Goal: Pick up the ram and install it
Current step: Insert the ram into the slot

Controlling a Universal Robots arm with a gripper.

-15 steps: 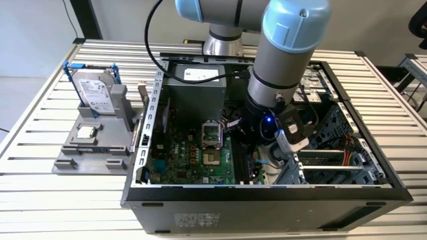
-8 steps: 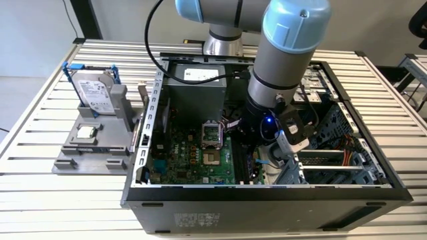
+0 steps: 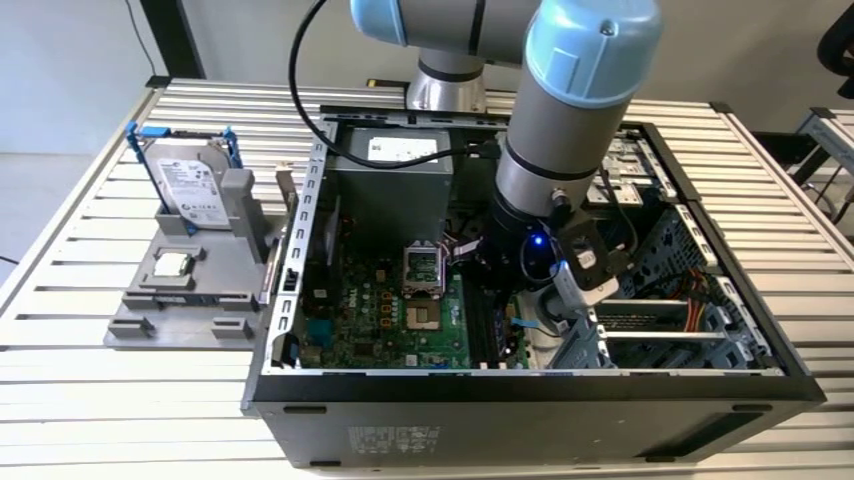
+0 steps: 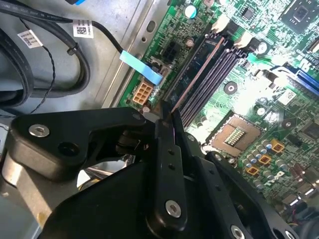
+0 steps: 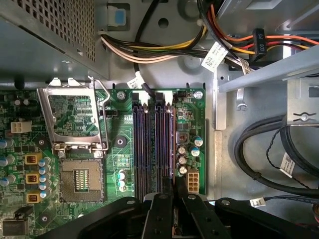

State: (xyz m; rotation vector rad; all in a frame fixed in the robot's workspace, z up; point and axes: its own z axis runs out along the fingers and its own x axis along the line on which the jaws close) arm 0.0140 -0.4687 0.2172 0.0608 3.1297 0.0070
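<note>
The ram (image 4: 197, 74) sits edge-down in the outermost of the memory slots (image 5: 152, 149), the gripper (image 5: 174, 196) clenched on its near end. If it's misaligned with the slot, pressing could jam it. The open CPU socket (image 5: 79, 184) lies at nine o'clock.

I see the computer case (image 3: 534, 390) lying open at centre frame in the exterior view, the motherboard (image 3: 387, 310) inside it at lower left. The arm (image 3: 561, 130) reaches down into its middle. The hard drive (image 3: 187, 190) stands in a holder (image 3: 174, 290) left of the case.
</note>
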